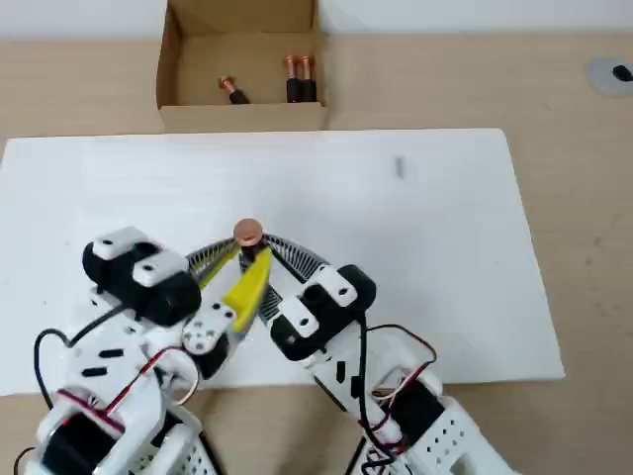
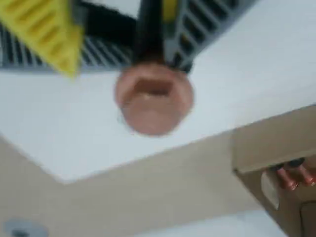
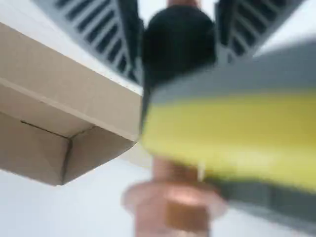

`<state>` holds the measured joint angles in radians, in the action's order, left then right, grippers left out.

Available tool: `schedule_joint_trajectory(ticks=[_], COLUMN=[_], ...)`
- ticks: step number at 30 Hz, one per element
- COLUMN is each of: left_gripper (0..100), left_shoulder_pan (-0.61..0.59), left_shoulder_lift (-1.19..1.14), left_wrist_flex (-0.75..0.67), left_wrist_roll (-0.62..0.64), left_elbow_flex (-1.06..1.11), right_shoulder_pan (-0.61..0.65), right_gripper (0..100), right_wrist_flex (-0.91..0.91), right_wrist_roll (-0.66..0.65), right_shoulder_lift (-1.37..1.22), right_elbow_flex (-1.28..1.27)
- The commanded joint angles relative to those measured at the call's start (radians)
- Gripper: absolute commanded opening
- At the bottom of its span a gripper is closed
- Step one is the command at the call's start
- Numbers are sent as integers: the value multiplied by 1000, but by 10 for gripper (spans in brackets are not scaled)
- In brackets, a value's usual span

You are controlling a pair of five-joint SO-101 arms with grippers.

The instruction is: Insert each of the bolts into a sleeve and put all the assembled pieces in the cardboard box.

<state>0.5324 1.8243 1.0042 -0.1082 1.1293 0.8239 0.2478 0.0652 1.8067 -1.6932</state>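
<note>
Copper bolt (image 1: 247, 234) in black sleeve (image 1: 246, 255), above white sheet (image 1: 415, 247); three assembled pieces (image 1: 301, 83) lying in open cardboard box (image 1: 242, 118).

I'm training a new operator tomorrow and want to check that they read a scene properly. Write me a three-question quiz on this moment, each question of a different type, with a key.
1. True or false: the cardboard box is empty.
2. How many assembled pieces lie in the box? A) one B) three C) five
3. Fill in: the copper bolt over the white mat carries a ____ sleeve.
Key: 1 false; 2 B; 3 black.
</note>
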Motion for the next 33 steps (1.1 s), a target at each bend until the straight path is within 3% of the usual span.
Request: schedule_joint_trajectory(ticks=[1,9,12,19,26,31,33], left_gripper=[160,160,160,159,157,153,106], left_shoulder_pan=[11,-130,-199,-446,-666,-683,-683], left_shoulder_lift=[-2,-2,-2,-5,-2,-5,-5], left_wrist_flex=[103,198,265,391,342,238,206], left_wrist_roll=[-52,-66,-55,112,115,115,115], left_elbow_flex=[-44,-157,-221,-347,-87,-29,8], right_shoulder_pan=[-16,-21,-77,-242,-315,-320,-320], right_gripper=[9,9,9,9,9,9,9], right_wrist_flex=[-32,-66,-132,-153,-160,-158,-158], right_wrist_roll=[-3,-5,-5,-5,2,-3,-5], right_shoulder_lift=[94,93,85,7,-610,-1115,-1288], right_elbow_flex=[4,7,10,156,664,1119,1273])
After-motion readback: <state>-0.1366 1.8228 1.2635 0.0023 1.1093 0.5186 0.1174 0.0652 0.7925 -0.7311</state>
